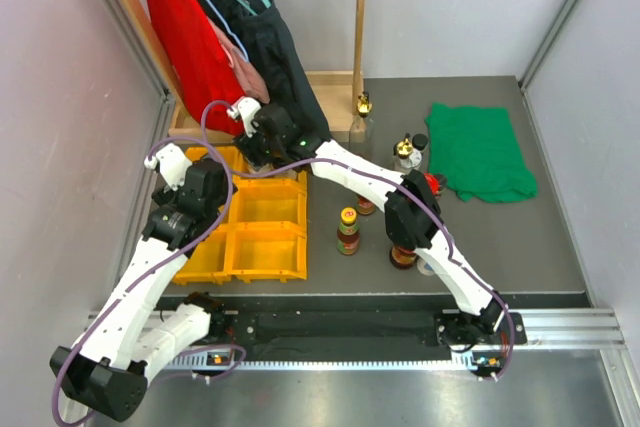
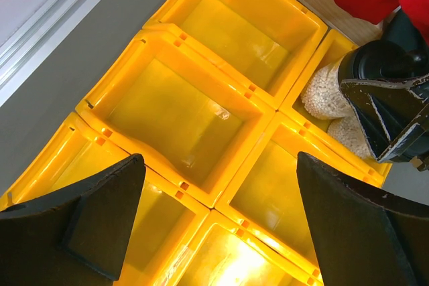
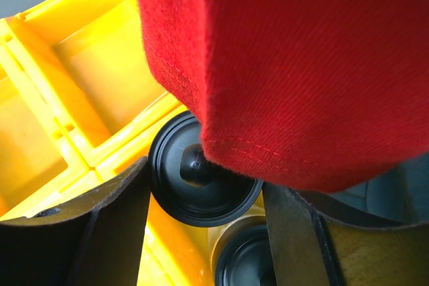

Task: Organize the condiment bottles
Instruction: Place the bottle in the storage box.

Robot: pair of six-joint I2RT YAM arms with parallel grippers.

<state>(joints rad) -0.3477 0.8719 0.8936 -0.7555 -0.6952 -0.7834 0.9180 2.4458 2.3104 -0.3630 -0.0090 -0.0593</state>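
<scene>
While the yellow tray (image 1: 265, 247) takes up the left side of the table, your right arm reaches across it to its far corner, under the hanging red garment (image 3: 288, 65), and your left arm hangs above the middle compartments. The other bottles stand on the table to the right, well apart from both claws. A yellow-capped sauce bottle (image 1: 348, 230) is near the tray, with gold-topped bottles (image 1: 404, 152) and a red-lidded jar (image 1: 432, 184) closer to the green cloth (image 1: 480, 152). Your right gripper (image 3: 204, 180) is opening around a black-capped jar (image 2: 323, 88) of pale granules, upright in the far corner compartment. Its long axis runs straight down, at a slant to the claw, with one finger on each side of the cap. A second black-capped jar (image 3: 244, 259) sits just beside it in the same compartment, and the tray wall is close on the other side, so judge sideways room as tight. The garment's hem drapes over the cap, so a lift would likely brush it. Your left gripper (image 2: 220, 164) is spread wide and holds nothing, over compartments that look bare
</scene>
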